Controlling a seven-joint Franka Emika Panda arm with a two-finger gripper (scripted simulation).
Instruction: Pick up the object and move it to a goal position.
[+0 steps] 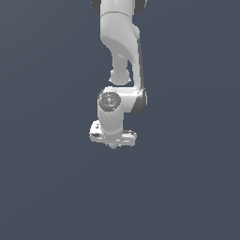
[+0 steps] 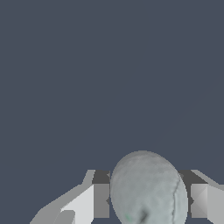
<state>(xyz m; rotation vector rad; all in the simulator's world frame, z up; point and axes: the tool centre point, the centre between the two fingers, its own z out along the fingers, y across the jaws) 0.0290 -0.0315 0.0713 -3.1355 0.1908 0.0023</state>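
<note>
The white jointed Franka arm (image 1: 119,70) hung over a flat dark slate-blue surface (image 1: 42,187) w/ no room detail beyond it, its grey-white gripper (image 1: 112,143) at the low end. The wrist view showed the pale grey-blue matte sphere (image 2: 148,190) sitting between the jaws, pads (image 2: 101,200) closed against both sides, pinching it. In the exterior view the sphere was mostly hidden, approx. a small nub under the gripper.
</note>
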